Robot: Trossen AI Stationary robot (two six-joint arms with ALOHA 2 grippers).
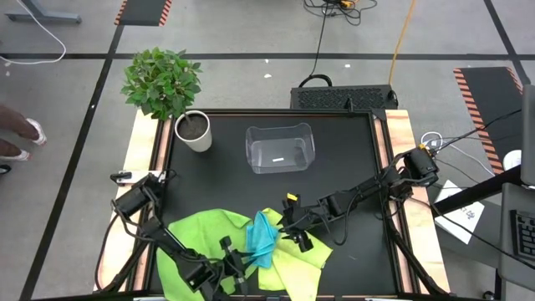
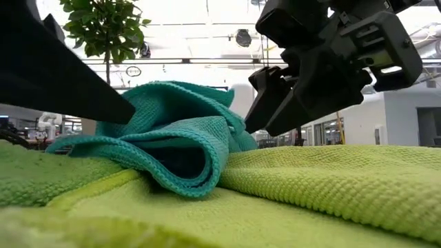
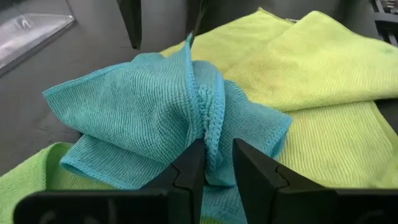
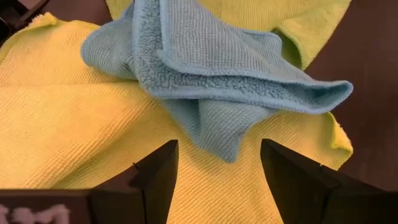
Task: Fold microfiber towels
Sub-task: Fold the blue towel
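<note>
At the desk's (image 1: 334, 159) near edge, the left gripper's (image 3: 217, 169) fingers are pinching the crumpled turquoise microfiber towel (image 3: 155, 118); the right gripper's (image 4: 217, 163) fingers are hanging apart; no towel looks folded yet.

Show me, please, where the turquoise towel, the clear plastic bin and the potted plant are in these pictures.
turquoise towel (image 3: 137, 118): left wrist view, on its broad ribbed face.
clear plastic bin (image 1: 253, 144): high view, on its left wall.
potted plant (image 1: 195, 134): high view, on the white pot's side.

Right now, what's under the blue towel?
The blue towel, pinched by the left gripper, lies bunched on the green towel and yellow towel. Where those two meet beneath it is covered.
</note>
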